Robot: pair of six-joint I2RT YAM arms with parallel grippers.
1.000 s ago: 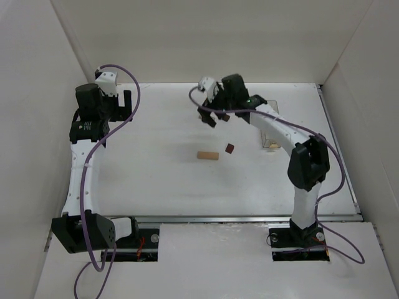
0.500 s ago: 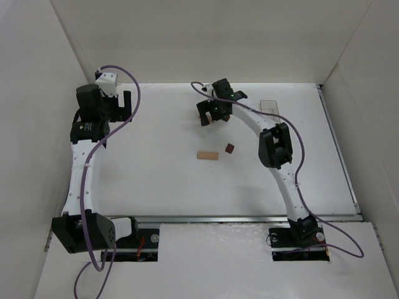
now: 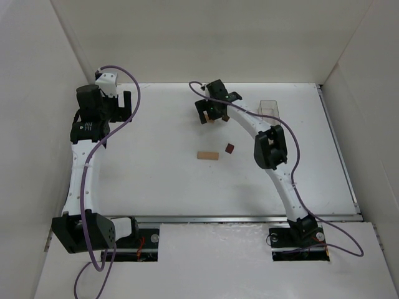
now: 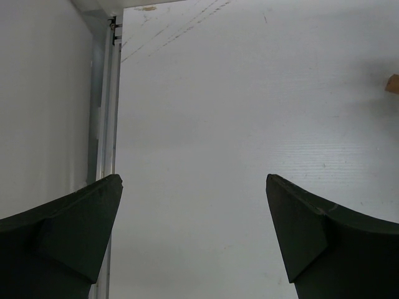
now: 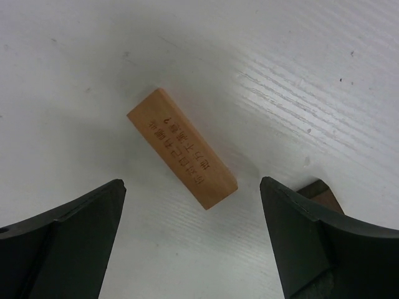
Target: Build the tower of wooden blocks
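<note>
A tan wooden block [image 5: 182, 148] with engraved writing lies flat on the white table between the fingers of my right gripper [image 5: 191, 184], which is open and holds nothing. A dark reddish-brown piece [image 5: 319, 192] peeks out behind the right finger. In the top view the right gripper [image 3: 209, 114] is at the far middle, with a bit of tan wood [image 3: 213, 119] under it. A second tan bar [image 3: 208, 156] and a dark cube [image 3: 230, 148] lie nearer the middle. My left gripper [image 3: 118, 103] is open and empty at the far left; the left wrist view [image 4: 193, 177] shows bare table between its fingers.
A clear plastic box [image 3: 268, 107] stands at the far right of the table. White walls enclose the table on three sides. A metal rail [image 4: 103, 112] runs along the table edge beside the left gripper. A tan scrap [image 4: 393, 83] shows at the right edge of the left wrist view.
The right arm has stretched out, its elbow swinging left and forward. Its gripper has turned and come down over the tan block. The left arm has not moved.
</note>
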